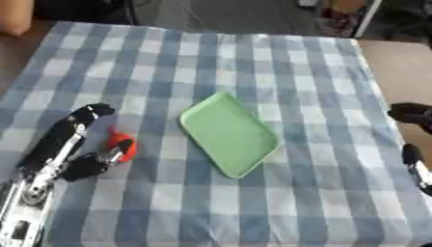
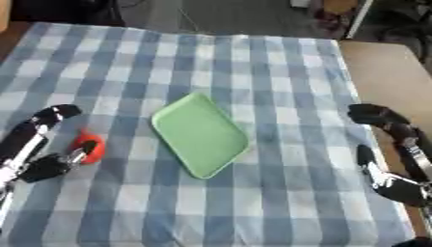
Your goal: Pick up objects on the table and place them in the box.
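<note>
Left hand (image 1: 72,144) lies on the checked cloth (image 1: 253,58) at the table's left side, fingers stretched toward the far edge, thumb crooked beside a small red-orange object (image 1: 122,145); fingers apart, not closed round it, though thumb tip touches or nearly touches it. Green tray (image 1: 229,133) sits mid-table, just right of the object, set diagonally & bare. Right hand (image 2: 392,149) hovers above the table's right edge, fingers relaxed, holding nothing.

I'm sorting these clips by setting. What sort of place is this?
Probably a lab or workshop staged as a dining table: a blue checked tablecloth, a green tray, and cables on bare floor behind.
</note>
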`<control>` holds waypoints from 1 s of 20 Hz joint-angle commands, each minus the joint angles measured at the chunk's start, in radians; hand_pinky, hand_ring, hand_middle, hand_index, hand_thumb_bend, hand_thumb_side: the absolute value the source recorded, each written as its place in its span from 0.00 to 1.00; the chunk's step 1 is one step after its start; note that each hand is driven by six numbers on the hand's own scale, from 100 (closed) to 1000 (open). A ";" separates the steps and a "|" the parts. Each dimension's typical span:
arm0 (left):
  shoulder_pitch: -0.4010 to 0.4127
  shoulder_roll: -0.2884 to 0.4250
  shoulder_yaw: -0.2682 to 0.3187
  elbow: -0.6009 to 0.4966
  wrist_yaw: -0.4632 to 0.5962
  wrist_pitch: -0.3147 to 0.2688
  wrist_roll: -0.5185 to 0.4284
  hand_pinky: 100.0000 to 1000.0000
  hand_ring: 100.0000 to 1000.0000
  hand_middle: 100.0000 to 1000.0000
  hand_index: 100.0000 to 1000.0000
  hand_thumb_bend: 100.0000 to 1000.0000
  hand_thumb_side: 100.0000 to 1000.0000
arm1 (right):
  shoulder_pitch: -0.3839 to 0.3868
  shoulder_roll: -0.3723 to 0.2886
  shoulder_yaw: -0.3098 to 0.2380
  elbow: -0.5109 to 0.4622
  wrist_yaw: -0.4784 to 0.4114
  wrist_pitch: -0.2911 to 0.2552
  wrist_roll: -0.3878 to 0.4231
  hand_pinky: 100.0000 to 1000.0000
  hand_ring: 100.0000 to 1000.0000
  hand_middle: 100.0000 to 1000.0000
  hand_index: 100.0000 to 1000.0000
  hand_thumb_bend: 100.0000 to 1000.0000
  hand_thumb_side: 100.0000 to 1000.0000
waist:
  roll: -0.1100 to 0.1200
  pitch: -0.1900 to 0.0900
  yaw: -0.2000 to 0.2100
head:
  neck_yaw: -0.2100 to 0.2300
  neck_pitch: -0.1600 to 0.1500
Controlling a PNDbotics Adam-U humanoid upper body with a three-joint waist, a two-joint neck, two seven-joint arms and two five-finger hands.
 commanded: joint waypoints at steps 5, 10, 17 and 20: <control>-0.022 0.066 -0.025 0.036 -0.007 -0.031 0.000 0.82 0.80 0.85 0.89 0.47 0.76 | -0.004 -0.016 -0.003 -0.012 -0.008 -0.209 0.213 0.81 0.81 0.84 0.82 0.00 0.40 | 0.005 -0.010 -0.006 | 0.003 -0.013; -0.021 0.079 -0.032 0.052 -0.015 -0.042 -0.005 0.82 0.80 0.81 0.88 0.47 0.76 | -0.005 -0.017 -0.003 -0.012 -0.009 -0.209 0.215 0.81 0.81 0.84 0.83 0.00 0.40 | 0.007 -0.010 -0.008 | 0.004 -0.011; -0.011 0.124 -0.052 0.074 -0.038 -0.069 0.007 0.82 0.80 0.77 0.85 0.47 0.76 | -0.004 -0.022 -0.001 -0.012 -0.009 -0.209 0.219 0.81 0.81 0.84 0.83 0.00 0.40 | 0.018 -0.014 -0.013 | 0.004 -0.004; -0.005 0.146 -0.066 0.115 -0.030 -0.080 0.004 0.82 0.80 0.75 0.83 0.46 0.78 | -0.002 -0.030 0.001 -0.012 -0.007 -0.209 0.222 0.81 0.81 0.84 0.83 0.00 0.40 | 0.030 -0.018 -0.014 | 0.006 -0.001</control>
